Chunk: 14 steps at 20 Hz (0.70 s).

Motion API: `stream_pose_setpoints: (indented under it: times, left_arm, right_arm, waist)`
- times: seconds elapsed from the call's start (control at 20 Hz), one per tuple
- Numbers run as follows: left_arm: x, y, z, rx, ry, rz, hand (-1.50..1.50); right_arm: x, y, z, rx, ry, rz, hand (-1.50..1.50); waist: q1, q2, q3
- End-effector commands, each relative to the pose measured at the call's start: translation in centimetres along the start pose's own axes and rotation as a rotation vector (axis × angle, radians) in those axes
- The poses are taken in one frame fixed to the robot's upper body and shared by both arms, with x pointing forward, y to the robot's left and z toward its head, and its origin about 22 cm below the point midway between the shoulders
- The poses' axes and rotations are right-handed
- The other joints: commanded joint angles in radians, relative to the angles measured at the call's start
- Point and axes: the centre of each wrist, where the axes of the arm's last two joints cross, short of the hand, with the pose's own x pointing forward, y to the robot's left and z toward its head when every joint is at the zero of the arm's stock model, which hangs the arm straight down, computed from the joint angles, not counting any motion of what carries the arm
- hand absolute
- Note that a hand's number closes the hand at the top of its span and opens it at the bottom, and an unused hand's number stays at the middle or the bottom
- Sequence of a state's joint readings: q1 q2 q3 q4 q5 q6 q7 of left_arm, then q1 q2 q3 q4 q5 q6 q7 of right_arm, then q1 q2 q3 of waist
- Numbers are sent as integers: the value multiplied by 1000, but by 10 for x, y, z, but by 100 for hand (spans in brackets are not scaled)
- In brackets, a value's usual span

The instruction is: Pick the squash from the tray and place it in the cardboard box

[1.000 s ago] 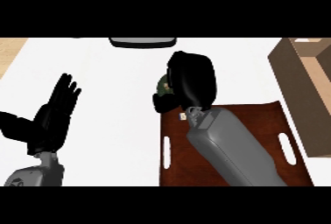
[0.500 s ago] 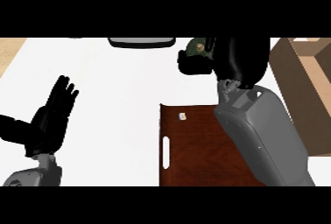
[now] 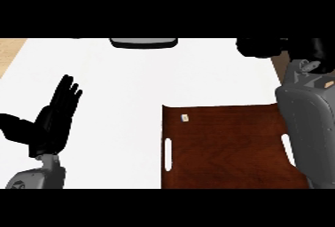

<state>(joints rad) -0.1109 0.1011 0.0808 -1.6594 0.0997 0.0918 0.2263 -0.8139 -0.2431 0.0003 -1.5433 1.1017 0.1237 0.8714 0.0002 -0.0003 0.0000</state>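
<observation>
My right hand is at the top right, beyond the tray's far right corner, its fingers curled. The squash does not show now; the hand hides it. The grey right forearm runs up along the tray's right side. A thin strip of the cardboard box shows beside the wrist; the arm covers the rest. The dark brown wooden tray lies at the lower middle, with nothing on it but a small white tag. My left hand rests open at the left, fingers up.
A dark grey rounded object sits at the counter's far edge, top centre. The white counter spreads between the left hand and the tray. The counter's left edge meets wooden floor at the top left.
My right hand has carried the squash from above the tray's far edge up and to the right, toward the box. The squash has gone out of sight. The left hand has not moved.
</observation>
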Motion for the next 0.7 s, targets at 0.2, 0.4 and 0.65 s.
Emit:
stream_pose_setpoints:
  times: [0.2, 0.4, 0.65]
  left_arm:
    - [10, 10, -6, 8, -15, -20, 0]
    - [-1, -3, 10, -15, -13, 8, 0]
    - [21, -7, -4, -8, -10, 0, 0]
  right_arm:
    - [-63, 15, -50, -84, 66, 149, 150]
    - [-112, -1, -83, -62, 78, 216, 150]
    - [-147, 31, -90, 6, 91, 263, 150]
  waist:
    - [8, 2, 0]
    - [12, 3, 0]
    - [11, 4, 1]
